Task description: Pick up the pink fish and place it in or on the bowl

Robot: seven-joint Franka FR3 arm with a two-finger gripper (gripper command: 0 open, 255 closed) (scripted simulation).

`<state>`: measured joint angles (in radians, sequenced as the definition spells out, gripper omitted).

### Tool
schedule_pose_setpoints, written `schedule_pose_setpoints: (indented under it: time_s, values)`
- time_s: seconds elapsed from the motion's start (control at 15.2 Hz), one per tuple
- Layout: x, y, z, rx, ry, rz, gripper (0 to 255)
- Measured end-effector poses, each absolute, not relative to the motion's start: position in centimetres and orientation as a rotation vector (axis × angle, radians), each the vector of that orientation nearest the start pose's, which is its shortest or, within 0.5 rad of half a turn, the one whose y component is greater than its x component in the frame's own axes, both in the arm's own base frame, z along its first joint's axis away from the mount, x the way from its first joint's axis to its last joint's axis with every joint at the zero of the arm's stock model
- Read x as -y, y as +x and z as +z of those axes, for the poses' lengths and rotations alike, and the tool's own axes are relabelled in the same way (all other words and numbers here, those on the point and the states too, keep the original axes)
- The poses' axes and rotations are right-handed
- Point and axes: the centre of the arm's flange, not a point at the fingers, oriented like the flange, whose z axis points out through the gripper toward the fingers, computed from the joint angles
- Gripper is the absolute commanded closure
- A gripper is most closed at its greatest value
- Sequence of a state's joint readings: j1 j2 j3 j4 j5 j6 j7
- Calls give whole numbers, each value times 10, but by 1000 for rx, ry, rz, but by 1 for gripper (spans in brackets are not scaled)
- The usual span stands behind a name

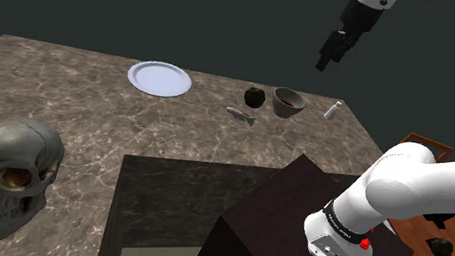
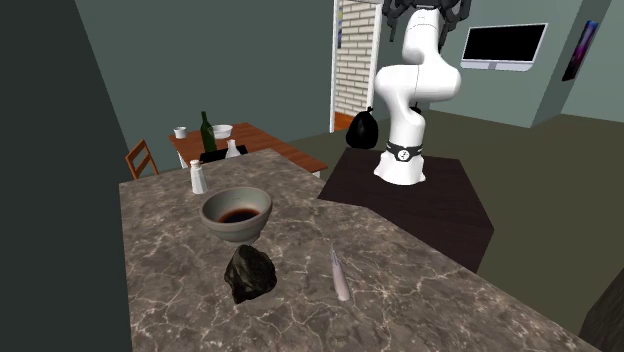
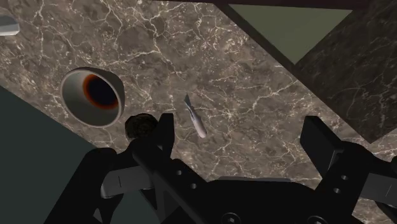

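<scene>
1. A dark, veined marble surface (image 1: 75, 105) (image 2: 400, 290) (image 3: 242, 83) carries everything in play, wrapping around the stand in an L in the shoulder view.
2. The white arm (image 1: 417, 189) (image 2: 415, 90) rises from its dark box stand (image 1: 275, 227) (image 2: 450, 200) and reaches over the far stretch of the surface.
3. A grey skull (image 1: 4, 174) sits at the surface's near corner on the shoulder view's left, well apart from the rest.
4. The black fingers (image 1: 326, 61) (image 3: 162, 137) hang high above the surface, spread apart with nothing between them.
5. A pale round plate (image 1: 138, 78) lies flat near the far edge.
6. The grey bowl (image 1: 287, 103) (image 2: 236, 228) (image 3: 73, 105), its inside dark, stands upright to the plate's right in the shoulder view.
7. A dark, rough lump (image 1: 254, 96) (image 2: 249, 273) (image 3: 141, 125) (what it is cannot be told) rests just beside the bowl.
8. The slim, pale greyish-pink fish (image 1: 240, 113) (image 2: 340, 275) (image 3: 195, 118) lies flat on the surface, near the lump and the bowl but touching neither; the wrist view shows it below the open fingers, closer to one of them.
9. A small white shaker (image 1: 334, 110) (image 2: 198, 177) stands upright beyond the bowl, on the side away from the lump.
</scene>
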<state>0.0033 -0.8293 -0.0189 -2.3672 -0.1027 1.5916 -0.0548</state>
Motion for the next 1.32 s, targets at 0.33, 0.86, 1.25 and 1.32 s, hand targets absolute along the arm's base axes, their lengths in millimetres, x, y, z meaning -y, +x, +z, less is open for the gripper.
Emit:
schedule_pose_setpoints:
  time_s: [0.33, 0.86, 1.25, 1.32]
  values:
    - [34, 322, 569, 118, -3217, -61, 0]
    - [64, 382, 490, 240, -3179, -11, 0]
    - [89, 428, 426, 330, -3147, 26, 0]
    - [91, 438, 414, 345, -3142, 32, 0]
